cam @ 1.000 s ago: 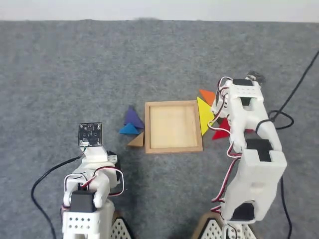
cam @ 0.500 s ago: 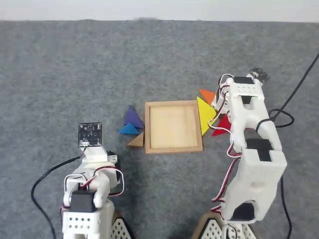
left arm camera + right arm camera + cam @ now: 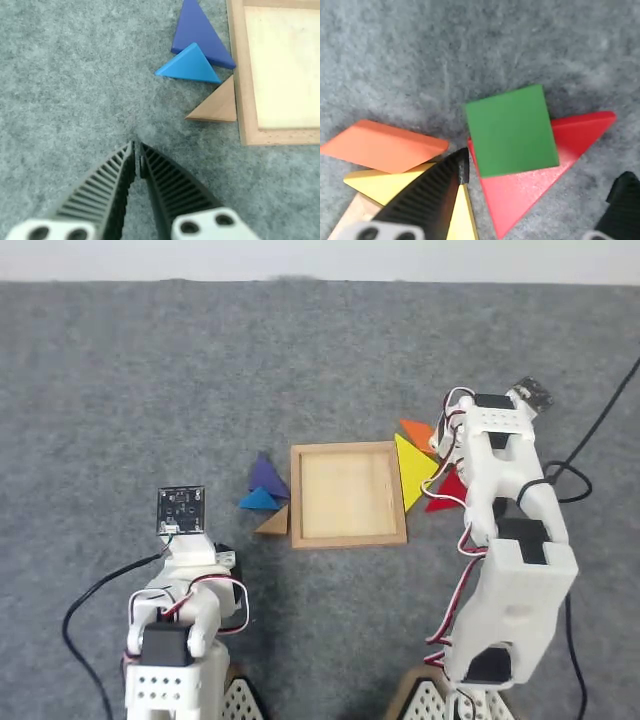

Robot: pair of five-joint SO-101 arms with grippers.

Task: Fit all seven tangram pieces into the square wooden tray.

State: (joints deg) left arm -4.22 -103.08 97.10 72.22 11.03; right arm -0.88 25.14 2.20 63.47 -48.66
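two white printed arms with black parts
left arm and right arm have white shells, black servo blocks and red, white and black cables; black ribbed fingers sit on white screw-holed mounts.

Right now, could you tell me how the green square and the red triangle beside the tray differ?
The green square has four sides; the red triangle has three and looks larger. The green square lies partly on top, fully visible; the red triangle lies beneath it, partly covered. Both lie outside the wooden tray, by the open right gripper.
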